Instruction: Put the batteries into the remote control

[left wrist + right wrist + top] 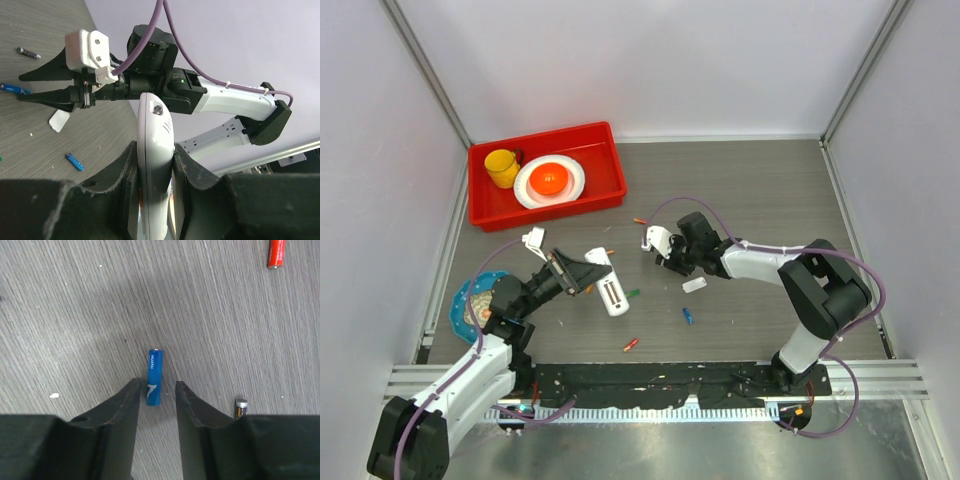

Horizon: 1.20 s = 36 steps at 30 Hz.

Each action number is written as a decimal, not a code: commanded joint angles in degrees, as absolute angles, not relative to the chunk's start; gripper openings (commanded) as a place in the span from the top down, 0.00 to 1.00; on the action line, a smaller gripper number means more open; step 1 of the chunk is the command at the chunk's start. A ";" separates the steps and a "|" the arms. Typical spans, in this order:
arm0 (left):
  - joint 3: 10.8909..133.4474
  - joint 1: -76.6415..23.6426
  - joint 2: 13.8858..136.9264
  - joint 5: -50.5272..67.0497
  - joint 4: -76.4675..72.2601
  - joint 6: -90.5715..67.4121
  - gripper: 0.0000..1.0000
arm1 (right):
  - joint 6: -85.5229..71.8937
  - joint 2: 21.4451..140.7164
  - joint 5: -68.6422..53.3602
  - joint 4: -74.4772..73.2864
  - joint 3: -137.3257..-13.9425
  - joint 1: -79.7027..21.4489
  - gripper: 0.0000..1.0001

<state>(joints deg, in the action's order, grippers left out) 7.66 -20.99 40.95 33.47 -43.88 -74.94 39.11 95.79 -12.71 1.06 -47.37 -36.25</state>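
Right claw narrowly open, straddling blue battery on table | left claw clamps remote control

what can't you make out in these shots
- Remote control: in the left wrist view its lower end is hidden between the fingers of the left gripper. In the top view it is too small to tell whether its slots hold anything.
- Dark battery: in the right wrist view its lower end is hidden behind a finger of the right gripper.
- Red battery: in the right wrist view it is cut off by the top edge.
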 commanded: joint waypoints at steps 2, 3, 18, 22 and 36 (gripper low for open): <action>7.73 -21.27 40.25 33.22 -46.32 -74.18 1.00 | 37.71 95.54 -12.39 1.58 -48.61 -36.30 0.52; 7.73 -21.36 40.17 33.31 -46.32 -74.18 1.00 | 37.71 95.36 -12.13 1.67 -48.69 -36.21 0.52; 7.65 -21.36 40.25 32.87 -46.05 -74.09 1.00 | 26.57 81.66 -5.99 7.98 -51.33 -36.91 0.45; 7.65 -21.27 40.08 32.26 -45.53 -74.09 1.00 | 3.88 79.28 2.97 14.75 -51.16 -37.00 0.39; 7.03 -21.27 35.87 29.71 -40.70 -73.74 1.00 | -43.21 83.23 -6.57 19.26 -52.67 -28.93 0.05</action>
